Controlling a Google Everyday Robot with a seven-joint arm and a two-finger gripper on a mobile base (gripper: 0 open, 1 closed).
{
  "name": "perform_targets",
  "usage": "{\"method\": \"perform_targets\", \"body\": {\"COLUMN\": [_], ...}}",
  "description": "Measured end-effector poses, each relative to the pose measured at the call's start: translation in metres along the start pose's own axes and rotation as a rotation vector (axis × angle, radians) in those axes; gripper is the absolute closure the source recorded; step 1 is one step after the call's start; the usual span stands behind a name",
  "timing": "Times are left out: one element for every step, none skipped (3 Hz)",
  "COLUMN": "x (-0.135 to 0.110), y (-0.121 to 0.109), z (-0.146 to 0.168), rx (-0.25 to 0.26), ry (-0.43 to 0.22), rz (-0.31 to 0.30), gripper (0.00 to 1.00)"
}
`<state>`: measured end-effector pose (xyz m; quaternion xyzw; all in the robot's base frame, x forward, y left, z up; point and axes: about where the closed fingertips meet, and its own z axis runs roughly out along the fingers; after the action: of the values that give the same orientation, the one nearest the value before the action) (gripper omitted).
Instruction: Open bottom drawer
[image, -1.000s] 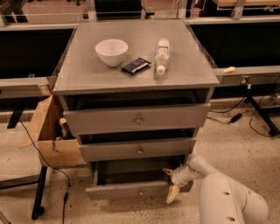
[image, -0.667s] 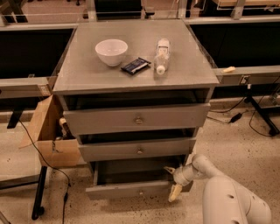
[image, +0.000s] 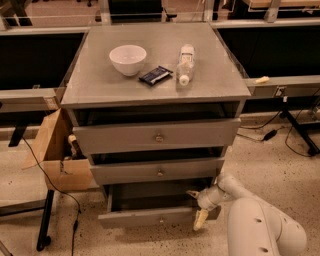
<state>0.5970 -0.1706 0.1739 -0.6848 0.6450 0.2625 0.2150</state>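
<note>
The bottom drawer (image: 145, 216) is the lowest grey front of the cabinet, with a small round centre knob. It stands pulled out, with its dark inside showing above the front. My gripper (image: 197, 207) is at the drawer's right end, low by the floor. One pale fingertip (image: 200, 219) hangs in front of the drawer front, the other (image: 192, 193) sits over its top edge. My white arm (image: 260, 225) comes in from the lower right.
The mid drawer (image: 160, 171) and top drawer (image: 157, 136) sit above, each slightly ajar. On the cabinet top lie a white bowl (image: 128, 59), a dark packet (image: 155, 75) and a plastic bottle (image: 185, 64). A cardboard box (image: 55, 150) stands at left; cables cross the floor.
The arm has shifted slightly; the bottom drawer stays pulled out about as before.
</note>
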Motion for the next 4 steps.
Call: {"method": "perform_targets", "body": {"x": [0.009, 0.02, 0.027, 0.025], "y": [0.009, 0.019, 0.025, 0.022], "z": [0.003, 0.002, -0.001, -0.003], "rx": [-0.059, -0.095, -0.103, -0.103], "ry": [0.043, 0.072, 0.075, 0.075], "rz": [0.019, 0.037, 0.048, 0.048], "gripper": [0.14, 0.37, 0.6, 0.85]}}
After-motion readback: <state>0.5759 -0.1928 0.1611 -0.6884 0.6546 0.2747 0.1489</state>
